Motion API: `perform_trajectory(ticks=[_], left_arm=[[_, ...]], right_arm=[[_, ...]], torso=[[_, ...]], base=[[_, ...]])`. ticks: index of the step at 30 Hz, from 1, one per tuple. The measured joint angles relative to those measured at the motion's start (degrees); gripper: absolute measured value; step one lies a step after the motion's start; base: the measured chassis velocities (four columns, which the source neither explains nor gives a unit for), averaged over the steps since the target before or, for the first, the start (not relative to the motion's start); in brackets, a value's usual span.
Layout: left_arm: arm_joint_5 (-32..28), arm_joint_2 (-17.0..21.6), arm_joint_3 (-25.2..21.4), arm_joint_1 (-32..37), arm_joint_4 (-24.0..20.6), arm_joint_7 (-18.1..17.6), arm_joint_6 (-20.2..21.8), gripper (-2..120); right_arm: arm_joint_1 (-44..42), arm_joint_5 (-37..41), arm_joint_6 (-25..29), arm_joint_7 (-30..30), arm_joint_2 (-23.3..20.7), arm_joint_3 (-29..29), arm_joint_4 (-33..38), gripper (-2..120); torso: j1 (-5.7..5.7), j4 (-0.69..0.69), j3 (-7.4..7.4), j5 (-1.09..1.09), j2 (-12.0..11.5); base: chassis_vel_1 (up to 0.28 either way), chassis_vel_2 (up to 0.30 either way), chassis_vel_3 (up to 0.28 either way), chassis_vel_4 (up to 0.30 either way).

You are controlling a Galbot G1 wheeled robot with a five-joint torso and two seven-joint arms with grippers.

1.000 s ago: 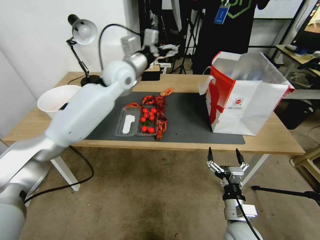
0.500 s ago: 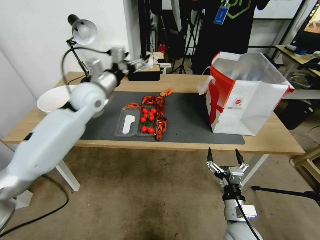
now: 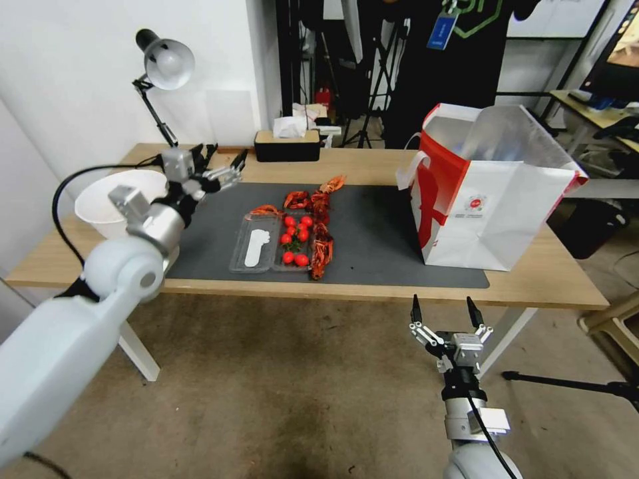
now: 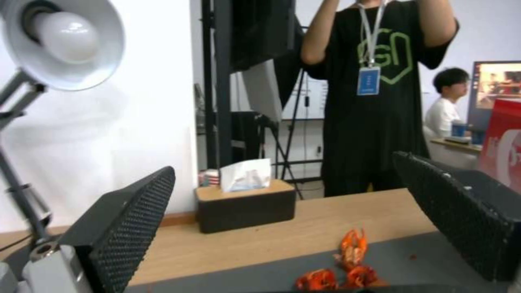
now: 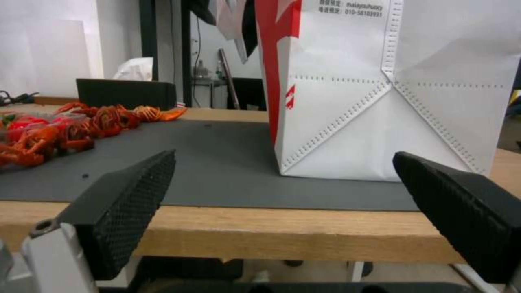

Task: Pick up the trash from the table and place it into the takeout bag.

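Your takeout bag [image 3: 496, 193] stands upright at the right end of the dark mat [image 3: 373, 233] on the surface [image 3: 552, 279], its mouth wide open and silvery lining showing, so anything dropped from above would go straight in. No cup or can lies out on the surface; judged from that, you may have little trash left to collect. What remains mid-mat is a clear tray [image 3: 256, 243] with cherry tomatoes [image 3: 296, 239] and red crayfish shells [image 3: 321, 223] strung beside it, well apart from the bag.

Your left claw [image 3: 218, 166] hangs spread and empty above the mat's far left corner, near the white basin [image 3: 113, 199] and desk lamp [image 3: 163, 63]. Your right claw [image 3: 444, 313] waits just in front of the surface's near edge, fingers wide apart, holding nothing, facing the bag's base.
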Motion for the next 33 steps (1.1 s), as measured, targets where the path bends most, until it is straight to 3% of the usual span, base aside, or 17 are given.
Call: perform_trajectory(ticks=[7, 19, 27, 33], left_arm=[[6.4, -2.9, -6.4, 10.3, -2.4, 0.2, -2.4, 100], [13.1, -7.2, -11.9, 19.0, -3.0, 1.3, -6.4, 100], [17.3, -10.0, -13.9, 25.8, -1.8, 2.1, -11.0, 100], [21.1, -12.1, -15.5, 33.3, 0.2, 2.4, -16.8, 100]], right_arm=[[0.0, -0.2, 0.3, -0.1, 0.1, -0.2, 0.0, 100], [0.0, -0.3, 0.3, -0.1, 0.0, -0.6, 0.0, 100], [0.0, -0.4, 0.2, -0.1, -0.1, -0.9, -0.1, 100], [0.4, -0.5, 0.1, 0.0, 0.0, -1.3, -0.6, 100]], torso=[[0.01, 0.01, 0.01, 0.00, 0.0], [0.01, 0.01, 0.00, 0.01, 0.0], [0.01, 0.00, 0.00, 0.00, 0.0], [0.00, 0.01, 0.00, 0.00, 0.0]], base=[[0.000, 0.000, 0.000, 0.000], [0.000, 0.000, 0.000, 0.000], [0.000, 0.000, 0.000, 0.000], [0.000, 0.000, 0.000, 0.000]])
